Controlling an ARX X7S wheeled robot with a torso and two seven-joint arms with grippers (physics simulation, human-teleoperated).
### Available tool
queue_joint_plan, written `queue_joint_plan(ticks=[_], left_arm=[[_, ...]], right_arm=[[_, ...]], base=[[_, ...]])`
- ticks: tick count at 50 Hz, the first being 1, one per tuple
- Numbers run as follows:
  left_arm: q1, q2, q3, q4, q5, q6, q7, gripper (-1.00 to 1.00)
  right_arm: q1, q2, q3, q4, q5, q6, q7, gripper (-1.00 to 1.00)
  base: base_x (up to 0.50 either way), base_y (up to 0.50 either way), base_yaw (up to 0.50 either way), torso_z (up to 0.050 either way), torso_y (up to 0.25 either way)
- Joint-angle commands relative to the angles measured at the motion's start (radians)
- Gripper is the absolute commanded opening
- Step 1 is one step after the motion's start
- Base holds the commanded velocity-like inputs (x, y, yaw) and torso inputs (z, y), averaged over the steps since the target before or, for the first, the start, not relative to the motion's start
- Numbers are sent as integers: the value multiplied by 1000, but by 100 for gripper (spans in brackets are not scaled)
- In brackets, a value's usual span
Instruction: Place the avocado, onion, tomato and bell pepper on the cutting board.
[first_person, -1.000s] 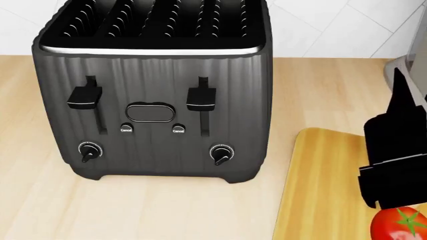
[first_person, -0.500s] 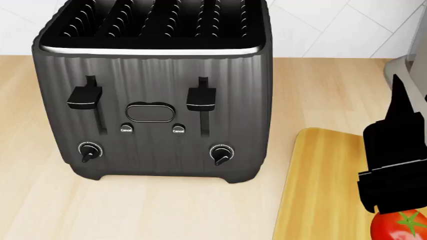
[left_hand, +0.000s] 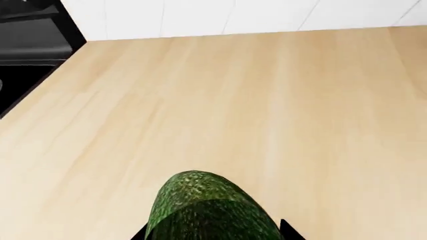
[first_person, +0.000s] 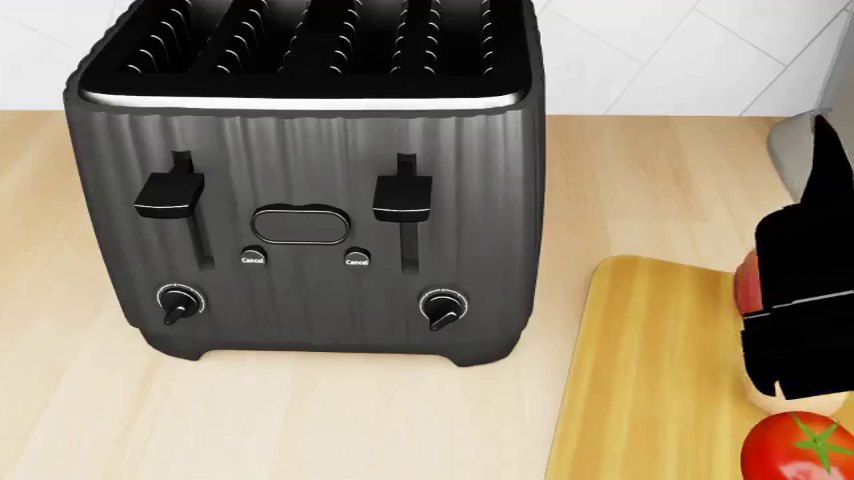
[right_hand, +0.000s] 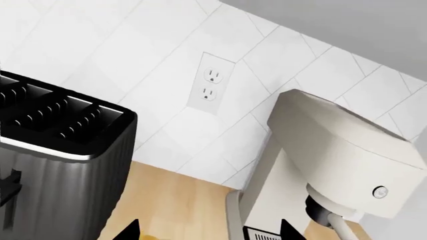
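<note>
Left wrist view shows the avocado (left_hand: 212, 210) gripped between the left fingers above bare table (left_hand: 267, 100); it must travel to the cutting board (first_person: 641, 380), where the tomato (first_person: 798, 448) lies. Whether the right gripper (first_person: 801, 320) holds anything, I cannot tell.

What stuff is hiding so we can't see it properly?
- Onion: head view, only a pale sliver below the black right arm.
- Pinkish-red bell pepper: head view, only a sliver beside the black right arm.
- Glossy red tomato: head view, cut off by the frame corner.
- Bumpy dark green avocado: left wrist view, lower part cut off by the edge.
- Both end effectors: fingertips barely show, so open or shut is unclear.
</note>
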Motion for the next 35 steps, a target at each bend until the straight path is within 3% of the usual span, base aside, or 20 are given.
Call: queue_joint_plan(ticks=[1, 12, 22, 35], left_arm=[[1, -100, -80, 242, -249, -66, -84, -100], [-35, -201, -116, 405, -485, -106, -141, -100], [-84, -227, -97, 522, -673, -106, -198, -100], [-270, -104, 66, 545, -878, -130, -340, -100]], right_arm=[[23, -10, 7, 31, 0, 23, 7, 100], [15, -17, 11, 37, -17, 22, -4, 100], [23, -9, 17, 40, -10, 32, 0, 100], [8, 1, 24, 42, -27, 24, -13, 100]], base=[[0, 0, 0, 0, 0], [0, 0, 0, 0, 0], [0, 0, 0, 0, 0], [0, 0, 0, 0, 0]])
